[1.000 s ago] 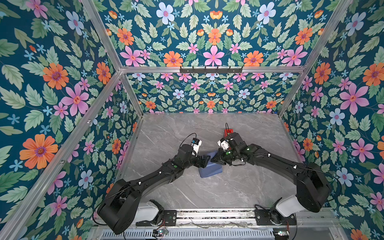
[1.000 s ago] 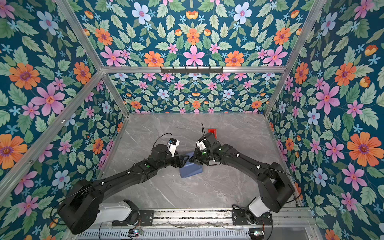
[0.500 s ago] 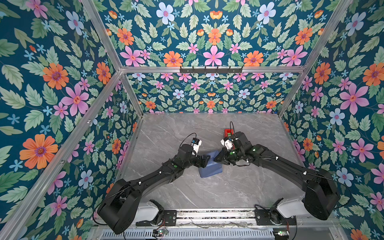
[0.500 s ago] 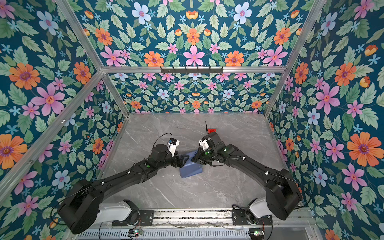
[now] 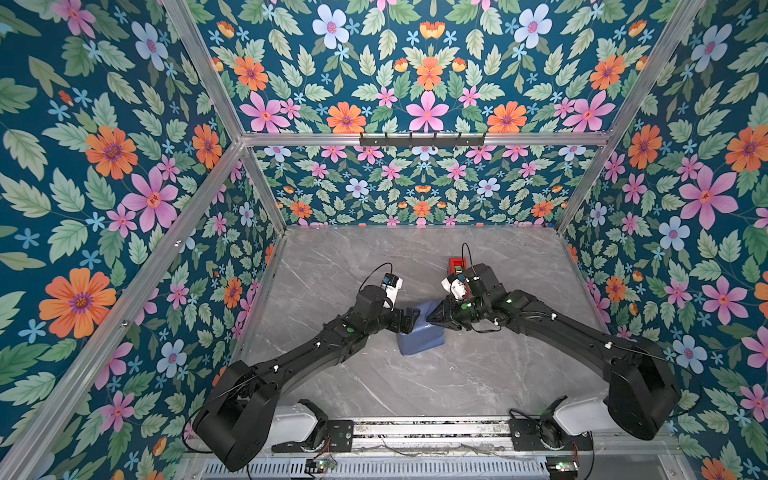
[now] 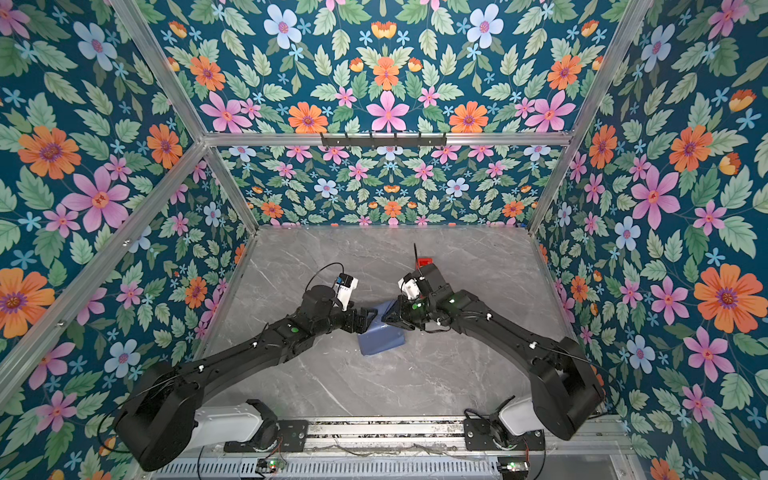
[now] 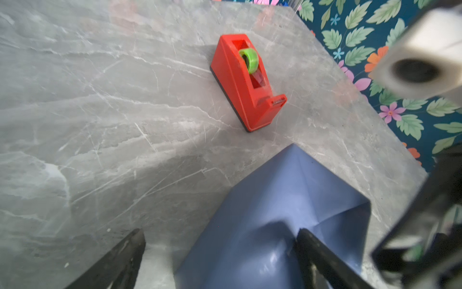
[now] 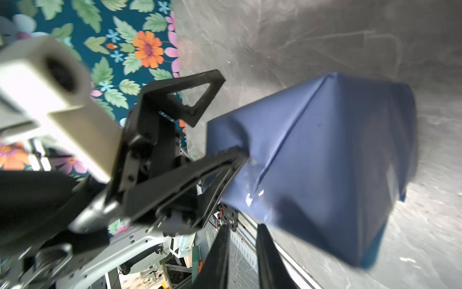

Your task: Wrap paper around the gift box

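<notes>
Just one paper (image 5: pixel 420 338), one dispenser (image 7: pixel 237 87).

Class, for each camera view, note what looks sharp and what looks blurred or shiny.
Left wrist view: red tape dispenser crisp, paper glossy near the left claw. Right wrist view: left claw and paper edges smeared, white camera housing overexposed. Both top views: sharp, evenly lit.
</notes>
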